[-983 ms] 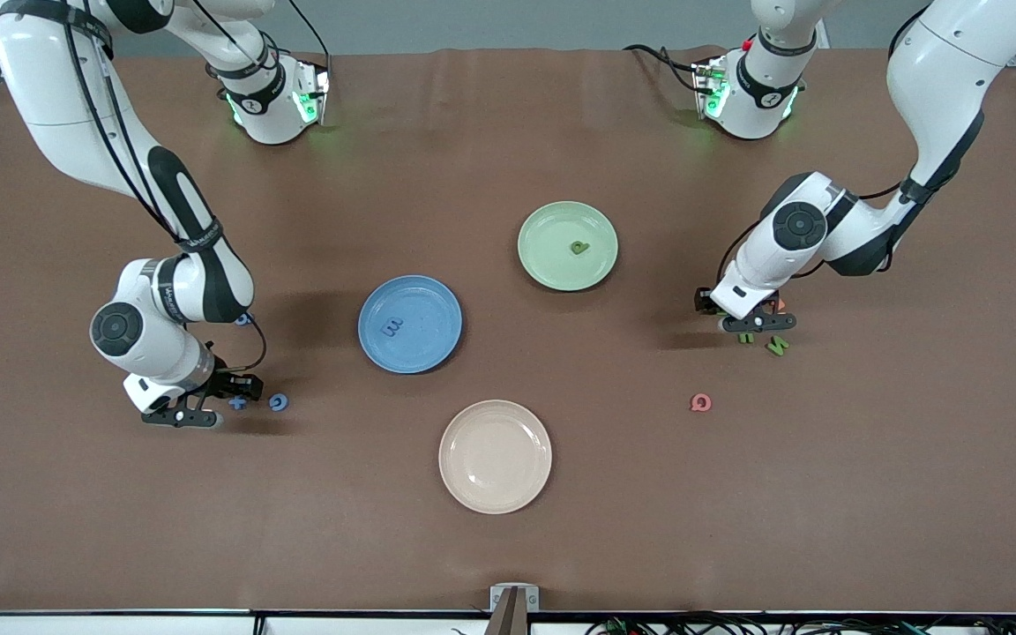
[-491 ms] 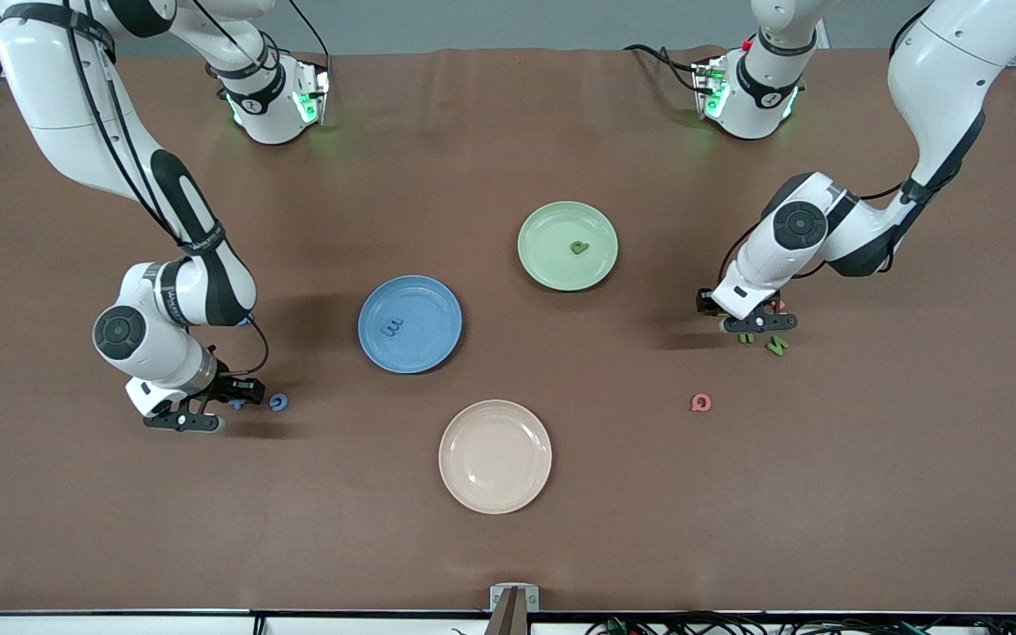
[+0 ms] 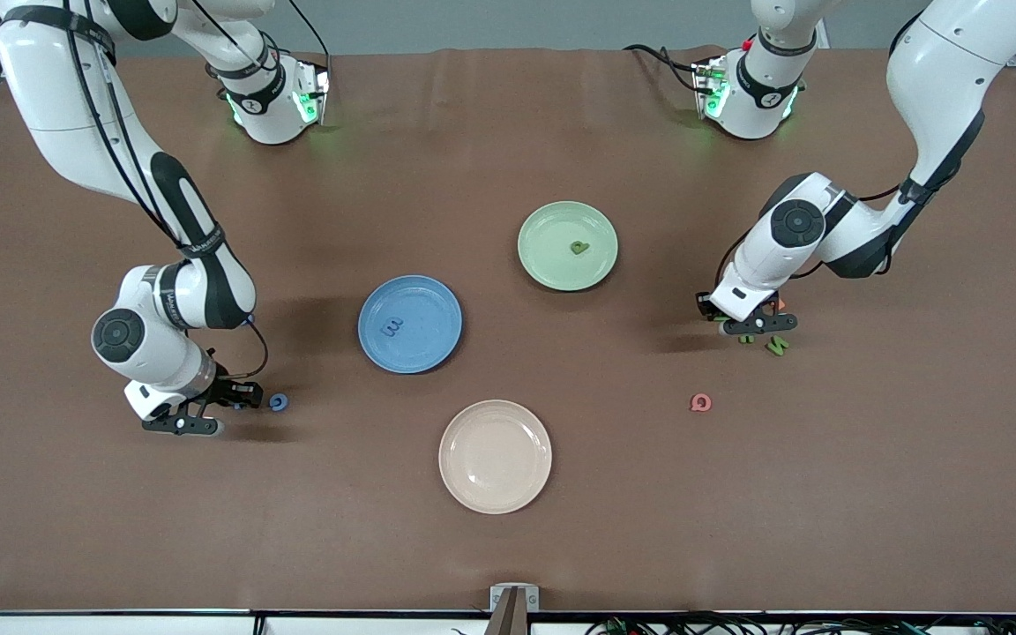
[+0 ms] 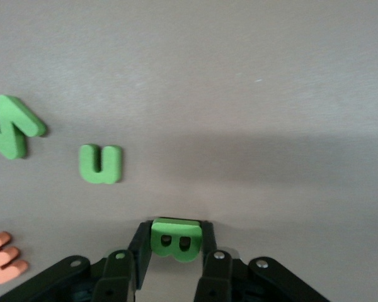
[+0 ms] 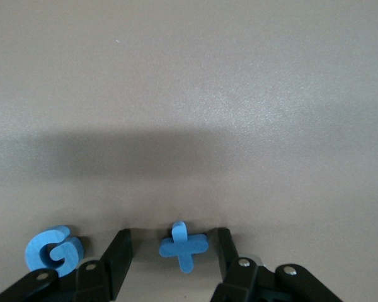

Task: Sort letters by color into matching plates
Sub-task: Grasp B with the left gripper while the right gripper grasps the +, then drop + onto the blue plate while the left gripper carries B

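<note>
Left jaws: gripped green B (image 4: 176,240), pads touching both its sides, low over the bench (image 3: 508,547) toward left arm's end. Lay just beside it: green U (image 4: 101,163), then a green zigzag letter (image 4: 12,133), N or Z, couldn't tell which. Orange E (image 4: 3,265) close by as well, all four tightly grouped.

Right jaws: stood open around blue plus (image 5: 183,246), gap showing each side of it, down at bench level toward right arm's end. Blue G (image 5: 52,251) sat just outside one finger, crowding it.

Mid-bench: blue plate (image 3: 429,304) w/ one blue letter (image 3: 392,327) in it. Green plate (image 3: 552,229) farther from front cam and more toward left arm's end, w/ one green letter (image 3: 579,248) in it. Beige plate (image 3: 495,456) nearest front cam, betw. the other two across the bench. Pink letter (image 3: 700,403) lay alone, nearer front cam than the green group and well apart from every plate.

Bench covered in a brown matte sheet, faint creases near the arm bases. Cables ran along the edge nearest front cam; grey wall above the bases.
</note>
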Controlling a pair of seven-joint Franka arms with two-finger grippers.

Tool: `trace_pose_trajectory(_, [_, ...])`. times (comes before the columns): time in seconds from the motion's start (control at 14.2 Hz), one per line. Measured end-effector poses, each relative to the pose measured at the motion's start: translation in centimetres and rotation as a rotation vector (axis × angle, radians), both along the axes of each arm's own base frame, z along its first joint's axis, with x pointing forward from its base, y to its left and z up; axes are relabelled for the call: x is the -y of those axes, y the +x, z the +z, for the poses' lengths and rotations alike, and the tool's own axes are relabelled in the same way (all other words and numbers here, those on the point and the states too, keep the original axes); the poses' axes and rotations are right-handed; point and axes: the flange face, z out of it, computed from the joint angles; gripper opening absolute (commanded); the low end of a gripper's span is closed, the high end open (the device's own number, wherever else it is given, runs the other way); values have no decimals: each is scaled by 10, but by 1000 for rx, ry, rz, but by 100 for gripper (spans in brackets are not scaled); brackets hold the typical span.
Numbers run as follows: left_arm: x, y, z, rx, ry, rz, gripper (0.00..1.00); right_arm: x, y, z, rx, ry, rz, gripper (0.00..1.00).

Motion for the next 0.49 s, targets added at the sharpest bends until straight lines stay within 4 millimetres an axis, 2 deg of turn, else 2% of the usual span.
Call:
trace_pose_trajectory(0.28, [35, -9, 15, 1, 4, 17, 29, 5, 1, 1, 2, -2, -7, 60])
trace_pose_trajectory(0.49, [76, -23, 32, 1, -5, 51, 29, 5, 1, 1, 2, -2, -7, 60])
